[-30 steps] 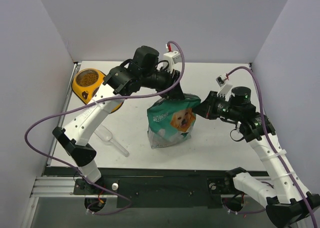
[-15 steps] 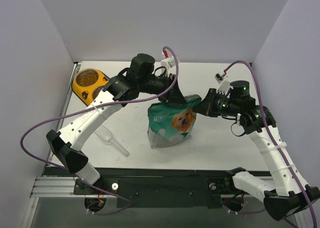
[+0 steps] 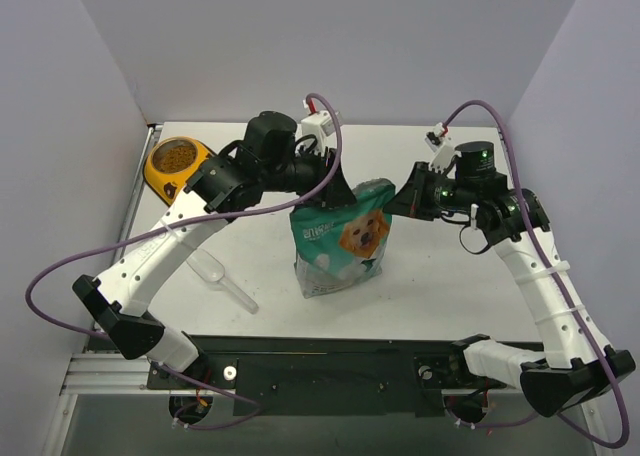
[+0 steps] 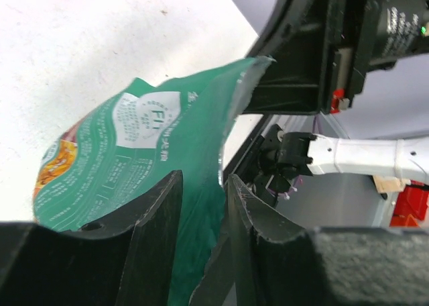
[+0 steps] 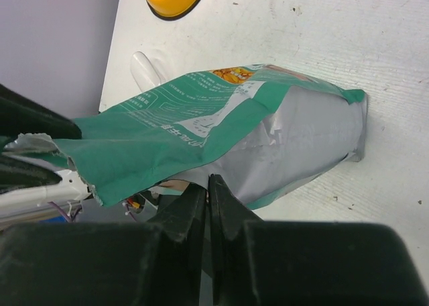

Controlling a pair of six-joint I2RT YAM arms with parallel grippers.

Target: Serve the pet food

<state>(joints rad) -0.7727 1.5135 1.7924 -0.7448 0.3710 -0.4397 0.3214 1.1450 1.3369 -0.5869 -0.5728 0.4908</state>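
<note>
The teal-and-white pouch (image 3: 340,244) with the dog's face stands at the middle of the table, both grippers at its top. My left gripper (image 3: 327,192) is partly open around the pouch's top left edge; in the left wrist view green pouch (image 4: 134,145) wall fills the gap of the gripper (image 4: 203,180). My right gripper (image 3: 398,204) pinches the top right edge, jaws shut tight on the silvery pouch (image 5: 281,145) side at the gripper (image 5: 210,178). Brown pet food (image 3: 176,157) lies in one bowl of the yellow feeder (image 3: 157,174). Any pet food inside the pouch is hidden.
A clear plastic scoop (image 3: 216,274) lies on the table left of the pouch, below the feeder; it also shows as the scoop (image 5: 143,67) in the right wrist view. Purple cables loop above both arms. White walls close in the left, back and right.
The left gripper has drifted slightly left, and the right one slightly toward the back wall. The left arm's elbow has swung left. Neither grip has changed.
</note>
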